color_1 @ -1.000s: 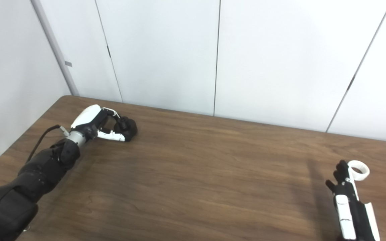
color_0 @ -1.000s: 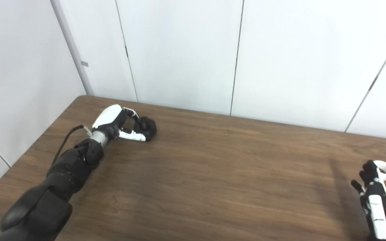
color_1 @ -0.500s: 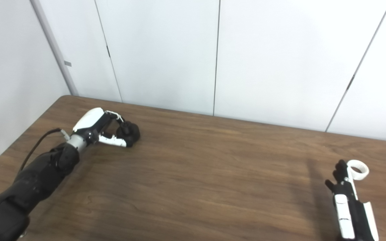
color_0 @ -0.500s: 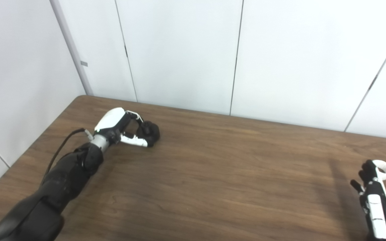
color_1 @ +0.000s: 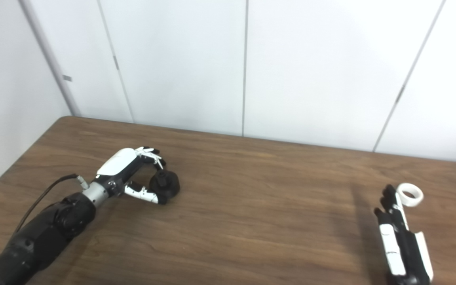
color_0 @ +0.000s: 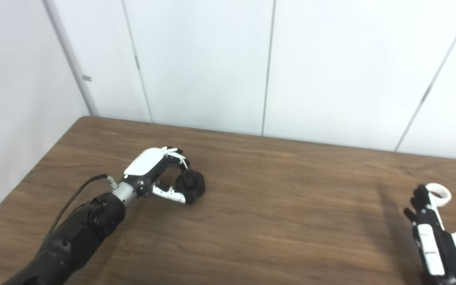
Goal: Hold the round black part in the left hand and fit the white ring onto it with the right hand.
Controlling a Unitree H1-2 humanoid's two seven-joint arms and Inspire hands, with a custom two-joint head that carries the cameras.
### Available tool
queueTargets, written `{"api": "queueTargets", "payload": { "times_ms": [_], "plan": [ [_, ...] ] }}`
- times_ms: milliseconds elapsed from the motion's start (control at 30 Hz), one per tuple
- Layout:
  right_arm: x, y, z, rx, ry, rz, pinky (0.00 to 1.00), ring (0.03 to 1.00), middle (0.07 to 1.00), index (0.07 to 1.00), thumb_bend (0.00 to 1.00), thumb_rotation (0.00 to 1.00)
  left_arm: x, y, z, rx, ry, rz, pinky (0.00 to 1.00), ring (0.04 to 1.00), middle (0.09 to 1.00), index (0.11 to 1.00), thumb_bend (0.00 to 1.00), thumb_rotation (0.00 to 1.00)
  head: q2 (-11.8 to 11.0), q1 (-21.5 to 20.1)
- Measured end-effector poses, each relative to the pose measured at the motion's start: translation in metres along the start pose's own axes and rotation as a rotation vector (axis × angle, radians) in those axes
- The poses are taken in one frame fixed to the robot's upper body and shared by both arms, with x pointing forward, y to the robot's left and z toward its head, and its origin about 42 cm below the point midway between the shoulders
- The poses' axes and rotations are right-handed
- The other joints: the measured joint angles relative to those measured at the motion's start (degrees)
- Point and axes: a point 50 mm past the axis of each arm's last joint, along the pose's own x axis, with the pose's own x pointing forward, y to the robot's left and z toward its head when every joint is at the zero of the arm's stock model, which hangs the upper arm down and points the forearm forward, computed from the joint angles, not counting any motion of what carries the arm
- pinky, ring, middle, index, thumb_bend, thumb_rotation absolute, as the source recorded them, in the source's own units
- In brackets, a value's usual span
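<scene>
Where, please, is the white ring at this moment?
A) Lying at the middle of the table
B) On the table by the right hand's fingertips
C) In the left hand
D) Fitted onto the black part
B: the white ring lies on the table at the right hand's fingertips, far from the black part, which the left hand curls around.

Round black part (color_0: 190,185) in left hand, white ring (color_0: 438,194) far right
</scene>
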Motion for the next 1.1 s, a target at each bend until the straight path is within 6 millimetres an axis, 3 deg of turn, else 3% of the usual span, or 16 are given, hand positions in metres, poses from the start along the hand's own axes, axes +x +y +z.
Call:
{"api": "queueTargets", "payload": {
  "times_ms": [267, 567, 833, 1100],
  "plan": [
    [-0.002, 0.01, 0.004, 0.016, -0.014, 0.005, 0.95, 0.989, 0.988, 0.972, 0.34, 0.88, 0.003, -0.019, 0.037, -0.002, -0.131, -0.054, 1.0, 1.0, 0.858, 0.48, 0.52, 0.05, 0.18, -0.97],
    [-0.008, 0.023, 0.007, 0.026, -0.01, 0.007, 0.92, 0.986, 0.99, 0.977, 0.31, 0.87, 0.001, -0.034, 0.072, -0.027, -0.237, -0.135, 1.0, 1.0, 0.887, 0.479, 0.52, 0.06, 0.7, -2.89],
    [-0.011, 0.028, 0.012, 0.025, -0.004, -0.002, 0.93, 0.994, 0.998, 0.984, 0.29, 0.86, -0.001, -0.043, 0.091, -0.046, -0.283, -0.174, 1.0, 1.0, 0.894, 0.48, 0.52, 0.06, 1.14, -4.92],
    [-0.009, 0.033, 0.034, 0.04, -0.061, -0.005, 0.93, 1.0, 1.0, 1.0, 0.28, 0.87, 0.001, -0.048, 0.103, -0.019, -0.318, -0.193, 1.0, 1.0, 0.887, 0.48, 0.52, 0.06, 1.58, -6.68]
  ]
}}
